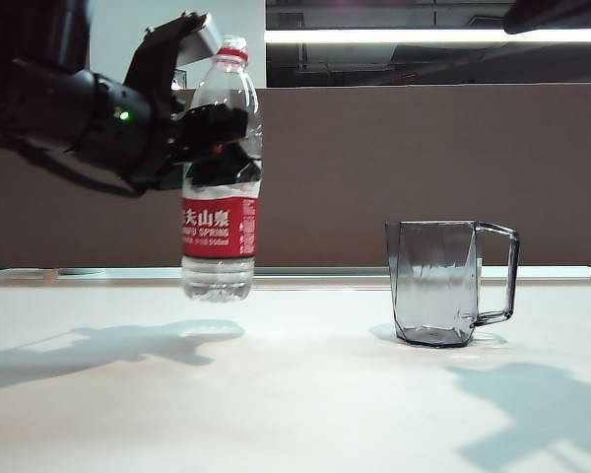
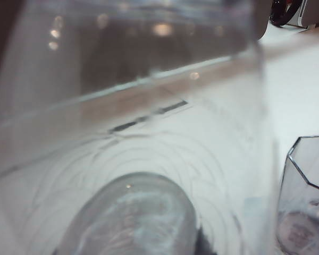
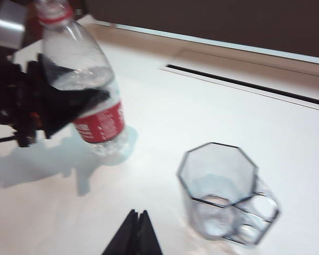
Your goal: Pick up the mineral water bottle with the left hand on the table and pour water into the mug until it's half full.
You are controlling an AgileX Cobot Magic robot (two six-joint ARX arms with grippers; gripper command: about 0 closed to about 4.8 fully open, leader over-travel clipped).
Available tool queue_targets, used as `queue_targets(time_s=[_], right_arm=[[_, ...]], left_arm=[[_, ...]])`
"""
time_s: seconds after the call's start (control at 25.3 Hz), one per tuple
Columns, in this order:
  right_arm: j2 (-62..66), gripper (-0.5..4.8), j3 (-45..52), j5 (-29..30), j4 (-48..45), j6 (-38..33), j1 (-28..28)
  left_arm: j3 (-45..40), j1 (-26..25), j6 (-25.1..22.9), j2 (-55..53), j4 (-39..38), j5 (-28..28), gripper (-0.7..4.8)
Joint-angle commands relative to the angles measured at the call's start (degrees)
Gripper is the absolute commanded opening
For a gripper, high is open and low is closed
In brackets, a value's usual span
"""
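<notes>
Your left tool (image 1: 202,123) grips the mineral water bottle (image 1: 220,197), lifted upper left; right tool (image 3: 135,234) closed, top right; mug (image 1: 438,286) awaits pouring.

Clear red-labelled mineral water bottle (image 1: 220,212) upright, lifted above table (image 1: 295,394), smoky mug (image 1: 438,284) standing apart.

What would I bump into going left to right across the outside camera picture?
Left gripper → bottle it holds → mug. The right gripper shows at the top right edge.
</notes>
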State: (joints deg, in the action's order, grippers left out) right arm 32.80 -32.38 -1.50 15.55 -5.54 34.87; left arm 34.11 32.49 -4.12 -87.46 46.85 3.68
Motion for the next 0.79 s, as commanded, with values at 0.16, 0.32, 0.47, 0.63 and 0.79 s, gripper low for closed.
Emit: queue_targets(time_s=[0.16,0.32,0.47,0.63,0.79], right_arm=[[-0.2,-0.08,-0.3,-3.9,-0.7,0.0,0.0],[-0.2,-0.08,-0.3,-4.0,-0.7,0.0,0.0],[-0.2,-0.08,-0.3,-4.0,-0.7,0.0,0.0],[-0.2,-0.08,-0.3,-4.0,-0.7,0.0,0.0],[-0.2,-0.09,-0.3,-4.7,-0.7,0.0,0.0]], left_arm=[[8.7,0.0,-3.1,-4.9,-3.2,0.2,1.82],[11.7,0.0,-4.5,-7.3,-3.7,0.2,1.82],[15.5,0.0,-5.5,-9.7,-7.0,0.2,1.82],[19.7,0.5,-6.6,-12.6,-9.0,0.2,1.82],[22.2,1.2,-6.6,-14.6,-9.1,0.2,1.82]])
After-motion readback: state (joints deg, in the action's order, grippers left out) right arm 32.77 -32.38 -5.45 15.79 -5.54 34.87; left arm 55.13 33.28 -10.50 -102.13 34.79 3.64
